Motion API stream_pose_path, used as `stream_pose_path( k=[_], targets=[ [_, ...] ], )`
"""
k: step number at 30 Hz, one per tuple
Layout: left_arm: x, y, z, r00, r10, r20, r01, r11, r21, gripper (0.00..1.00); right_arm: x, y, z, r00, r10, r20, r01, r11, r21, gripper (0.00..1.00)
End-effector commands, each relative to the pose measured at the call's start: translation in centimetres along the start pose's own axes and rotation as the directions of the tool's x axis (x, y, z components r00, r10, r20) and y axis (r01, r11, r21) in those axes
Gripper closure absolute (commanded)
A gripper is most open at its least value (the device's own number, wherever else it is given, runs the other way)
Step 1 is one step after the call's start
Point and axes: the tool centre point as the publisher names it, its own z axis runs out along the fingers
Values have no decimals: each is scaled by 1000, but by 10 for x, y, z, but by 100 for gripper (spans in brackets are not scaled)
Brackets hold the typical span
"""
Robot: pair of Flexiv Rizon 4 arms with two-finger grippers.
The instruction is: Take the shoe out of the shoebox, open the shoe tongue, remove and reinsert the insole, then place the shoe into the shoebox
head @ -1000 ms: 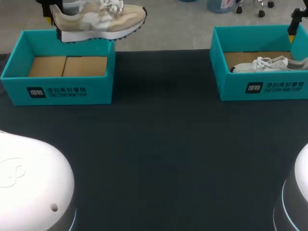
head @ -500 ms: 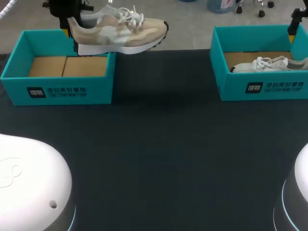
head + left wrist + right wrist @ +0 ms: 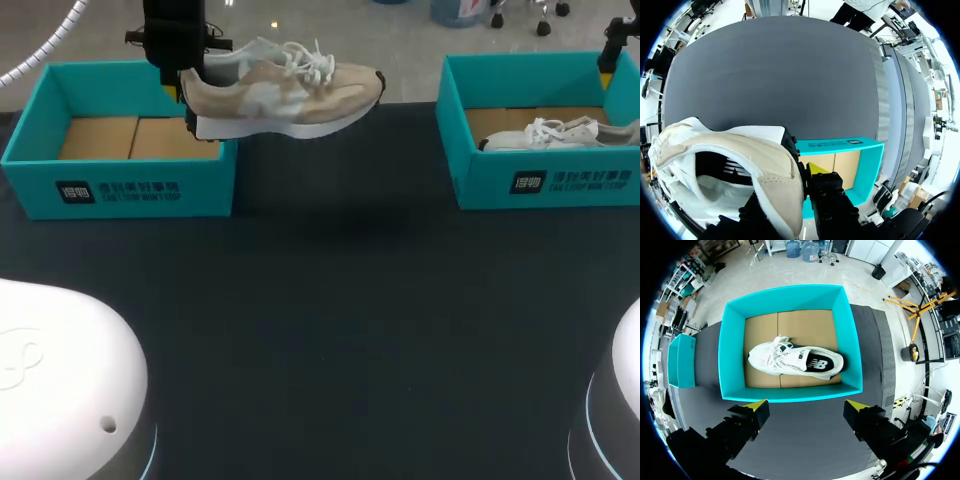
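You have two teal boxes and two shoes on the desk [image 3: 330, 300]. Your left claw [image 3: 187, 100] is clamped on the tan shoe [image 3: 290, 90] at its heel, up in the air just beside the left shoebox [image 3: 120, 190]. Well apart from that box, your right claw [image 3: 806, 406] hangs wide apart above the right shoebox [image 3: 790, 392], where the white shoe [image 3: 795, 360] lies.

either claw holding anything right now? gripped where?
Left claw grips the beige shoe by its heel end, lifted in the air. Right claw is open and empty, above the white shoe in its shoebox.
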Motion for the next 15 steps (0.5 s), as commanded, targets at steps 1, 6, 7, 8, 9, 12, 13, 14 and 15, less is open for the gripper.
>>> stream_pose_path(
  k=[1,6,7,8,9,12,13,14,15],
  targets=[
    [2,-1,-1,1000,1,3,-1,1000,-5,100,0,0,0,1000,0,-1,0,1000,-1,0],
    [2,-1,-1,1000,1,3,-1,1000,-5,100,0,0,0,1000,0,-1,0,1000,-1,0],
    [2,-1,-1,1000,1,3,-1,1000,-5,100,0,0,0,1000,0,-1,0,1000,-1,0],
    [2,-1,-1,1000,1,3,-1,1000,-5,100,0,0,0,1000,0,-1,0,1000,-1,0],
    [2,-1,-1,1000,1,3,-1,1000,-5,100,0,0,0,1000,0,-1,0,1000,-1,0],
    [2,-1,-1,1000,1,3,-1,1000,-5,100,0,0,0,1000,0,-1,0,1000,-1,0],
    [2,-1,-1,1000,1,3,-1,1000,-5,100,0,0,0,1000,0,-1,0,1000,-1,0],
    [-2,-5,-2,1000,-11,2,11,1000,-4,100,0,0,0,1000,0,-1,0,1000,-1,0],
    [-8,-10,-3,1000,-12,0,12,1000,-7,100,0,0,0,1000,0,-1,0,1000,-1,0]
  ],
)
